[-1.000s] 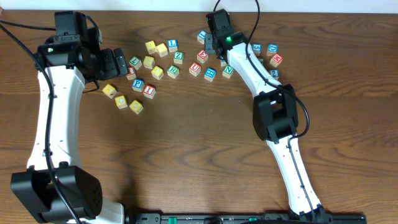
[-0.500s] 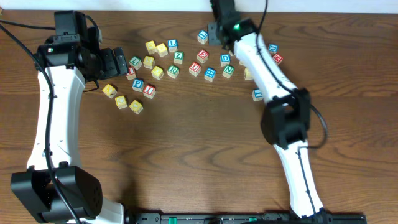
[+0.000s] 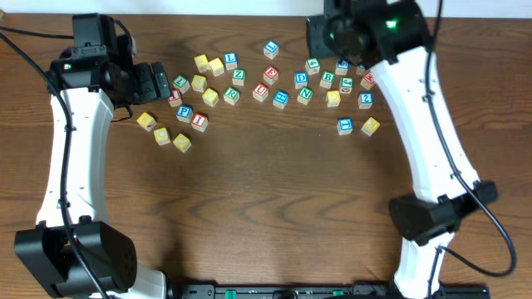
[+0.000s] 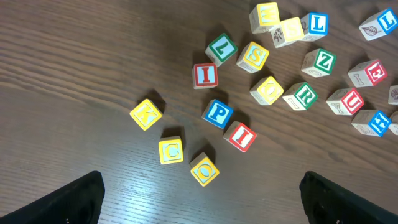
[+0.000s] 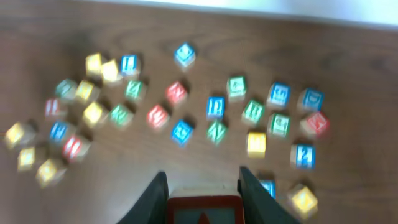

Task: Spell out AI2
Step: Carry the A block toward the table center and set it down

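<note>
My right gripper is shut on a red-bordered cube whose red letter shows only its pointed top, so I cannot read it. It is held high above the table; in the overhead view the gripper is at the far edge. The blue "2" cube lies at the right of the scatter and shows in the right wrist view. Two red "I" cubes lie under my left gripper, which is open, empty and hovering.
Several other letter cubes lie scattered along the far half of the table, among them yellow K, C and O, and blue P. A yellow cube and a blue one sit at the right.
My right arm has swung up and to the right with the red-bordered cube in its jaws, uncovering the cubes below. The left arm has not moved.
</note>
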Motion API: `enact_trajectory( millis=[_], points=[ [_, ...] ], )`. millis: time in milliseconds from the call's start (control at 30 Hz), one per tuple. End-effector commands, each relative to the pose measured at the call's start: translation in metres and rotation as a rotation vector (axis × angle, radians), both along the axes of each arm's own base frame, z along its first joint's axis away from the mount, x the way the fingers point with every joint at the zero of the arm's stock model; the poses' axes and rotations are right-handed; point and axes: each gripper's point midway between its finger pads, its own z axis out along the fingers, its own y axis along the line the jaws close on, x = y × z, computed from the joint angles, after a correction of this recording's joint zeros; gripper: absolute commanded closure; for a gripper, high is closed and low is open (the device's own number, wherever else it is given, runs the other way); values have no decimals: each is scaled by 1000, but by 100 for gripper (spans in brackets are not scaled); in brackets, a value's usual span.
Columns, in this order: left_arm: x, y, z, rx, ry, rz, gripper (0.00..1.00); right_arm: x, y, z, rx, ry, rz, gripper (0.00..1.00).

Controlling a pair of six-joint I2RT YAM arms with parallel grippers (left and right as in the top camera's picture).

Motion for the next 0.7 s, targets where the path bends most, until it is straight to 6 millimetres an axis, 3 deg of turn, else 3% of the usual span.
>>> enact_trajectory(
  millis=[0,133,300,500,667],
  points=[
    [3,2,9,14,-23,-7,1,-31,2,16,39,36,57,83],
    [3,2,9,14,-23,-7,1,-60,-4,6,23,151,72,83],
    [4,2,9,15,-27,-7,1,-82,2,-24,-36,296,100,83],
    [4,2,9,14,-26,-7,1,-103,39,-76,-105,410,193,84],
    [4,2,9,15,-27,-7,1,-122,59,-132,-156,497,210,83]
  ],
)
